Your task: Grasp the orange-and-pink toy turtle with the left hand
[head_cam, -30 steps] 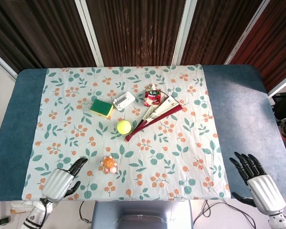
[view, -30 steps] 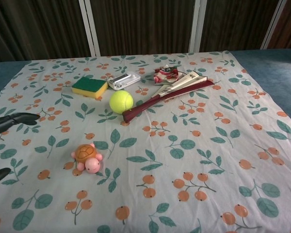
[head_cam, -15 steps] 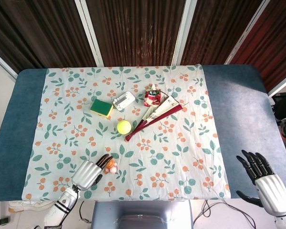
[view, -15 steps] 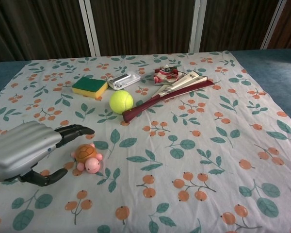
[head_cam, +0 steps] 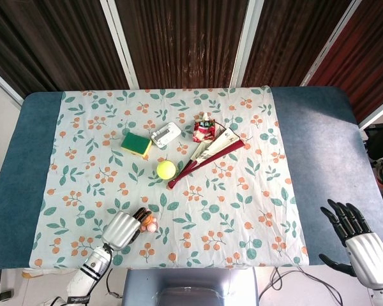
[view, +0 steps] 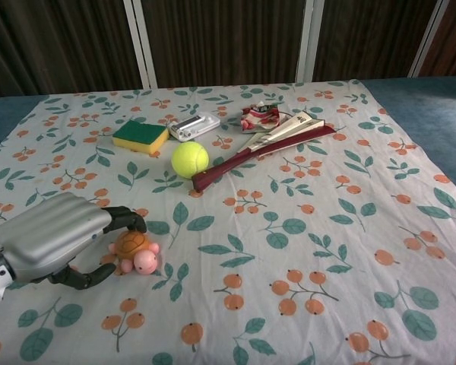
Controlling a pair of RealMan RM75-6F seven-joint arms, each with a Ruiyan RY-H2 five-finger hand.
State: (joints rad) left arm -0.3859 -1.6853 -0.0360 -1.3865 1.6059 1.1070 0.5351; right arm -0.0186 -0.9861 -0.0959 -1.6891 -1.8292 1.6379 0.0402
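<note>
The orange-and-pink toy turtle [view: 137, 254] sits on the floral cloth near the front left. My left hand [view: 49, 245] is right against it. The fingers [view: 125, 220] arch over the far side of the shell, and the thumb [view: 91, 277] reaches in along the near side. The turtle still rests on the cloth. From the head view my left hand [head_cam: 121, 229] covers part of the turtle [head_cam: 150, 224], but its pink head and some of its shell still show. My right hand [head_cam: 360, 245] hangs off the table's front right corner with its fingers spread and holds nothing.
A yellow ball [view: 190, 160] lies behind the turtle. Further back are a green-and-yellow sponge [view: 140, 136], a small silver box [view: 194, 125], a red folded fan [view: 262, 148] and a small red pouch [view: 260, 116]. Blue table surface [head_cam: 325, 146] flanks the cloth.
My left hand has come in from the left and closed up around the turtle, which has shifted slightly toward me. My right hand has drifted a little up and right.
</note>
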